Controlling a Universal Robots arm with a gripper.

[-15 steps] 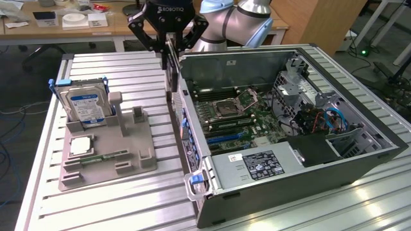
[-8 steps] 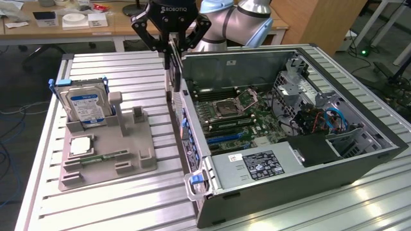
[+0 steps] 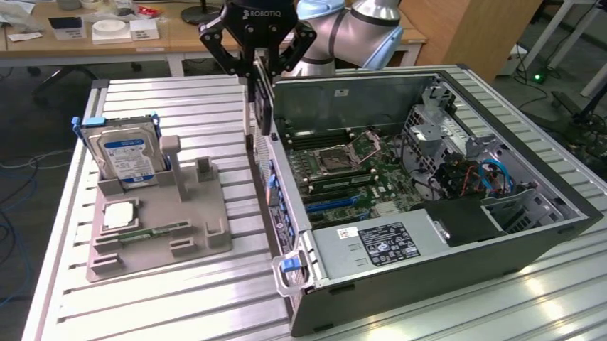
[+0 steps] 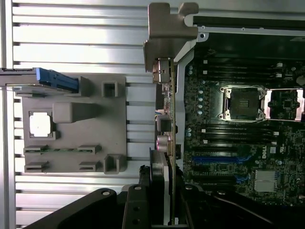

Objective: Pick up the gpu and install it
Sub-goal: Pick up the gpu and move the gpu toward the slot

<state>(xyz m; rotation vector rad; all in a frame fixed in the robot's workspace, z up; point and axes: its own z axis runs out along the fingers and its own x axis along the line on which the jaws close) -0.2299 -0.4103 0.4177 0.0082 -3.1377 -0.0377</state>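
The biggest thing I have in view is the ribbed aluminium table (image 3: pixel 161 305), and on it, lying on its side with the panel off, the grey steel computer case (image 3: pixel 531 234) with its green motherboard (image 3: pixel 351 170) facing up. Beside the case, toward the exterior view's left, sits the grey plastic parts holder (image 3: pixel 204 238), carrying the silver hard drive with blue label (image 3: pixel 128 156) upright, a square silver processor chip (image 3: pixel 119 214) and a narrow green memory stick (image 3: pixel 156 232) lying flat. The gpu (image 3: pixel 258 99), a thin flat card with a silver end bracket (image 4: pixel 164 28), is off the holder and in the air, hanging on edge over the case wall that faces the holder, not seated in any slot. The black Robotiq gripper (image 3: pixel 256 67) has its fingers pinched on the card's upper part, one on each flat face. I judge the card light and stiff enough not to sag in this grip, but fragile: the board side carries small parts and the connector edge must stay untouched. The smooth faces could slip if the card binds on the wall or a slot, so I reckon a hold across the thick cooler section, as I have it now, is the safest place.
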